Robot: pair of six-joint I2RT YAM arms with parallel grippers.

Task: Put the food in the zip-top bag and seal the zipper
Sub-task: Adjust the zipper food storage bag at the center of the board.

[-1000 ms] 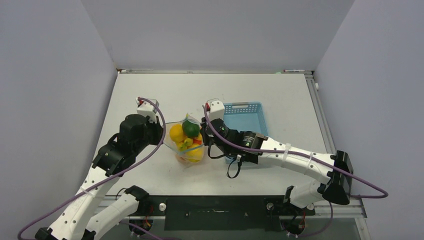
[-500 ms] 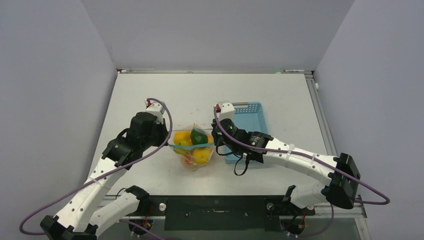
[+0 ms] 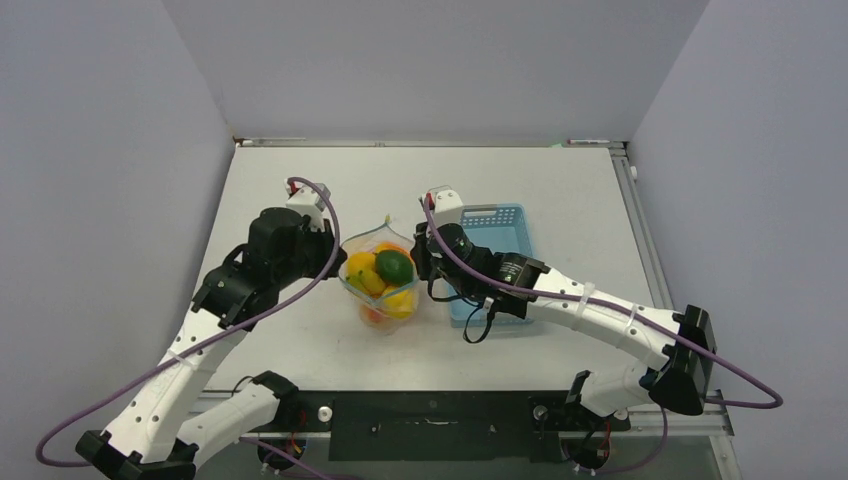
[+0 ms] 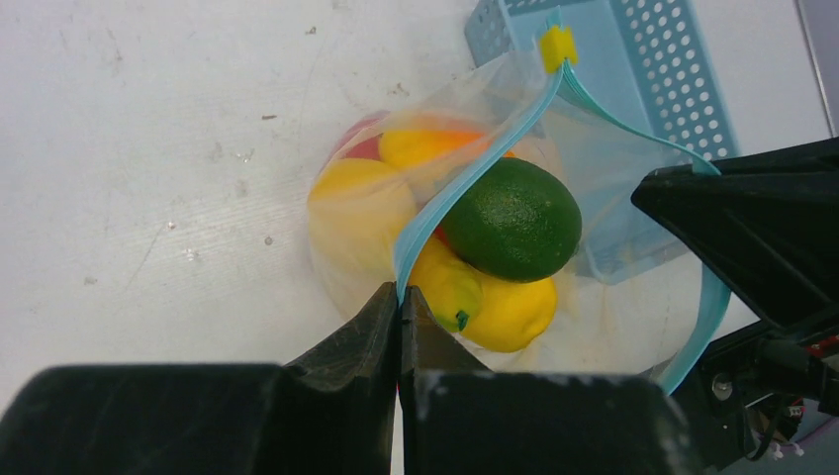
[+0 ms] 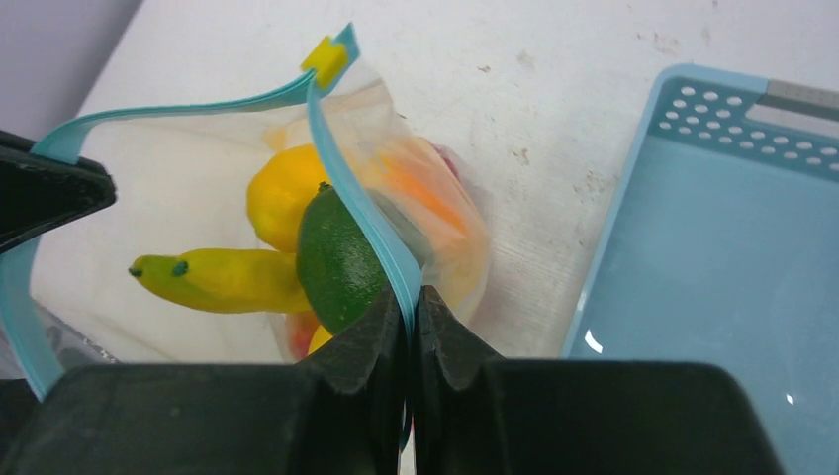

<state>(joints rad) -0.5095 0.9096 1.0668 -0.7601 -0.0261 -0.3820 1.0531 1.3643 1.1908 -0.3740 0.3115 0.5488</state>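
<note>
Fingers on both arms are pinched tight on the zipper [image 4: 473, 170]: left gripper [image 4: 401, 297] on one lip, right gripper [image 5: 408, 297] on the other, with the mouth gaping between them. One zip-top bag [image 5: 129, 198] sits there holding one green lime [image 4: 510, 218], one banana [image 5: 218, 280] and two yellow lemons [image 4: 514, 315] that I can make out. One blue basket [image 5: 693, 247] is just beside it.

The zip-top bag [image 3: 381, 300] stands at the middle of the desk [image 3: 300, 180], between the two arms, with the food [image 3: 393, 266] inside it. The left tool [image 4: 401, 297] pinches the zipper [image 4: 475, 173] on the bag's left side, the right tool [image 5: 408, 297] on its right. The basket [image 3: 505, 228] lies just right of the bag, under the right arm.
</note>
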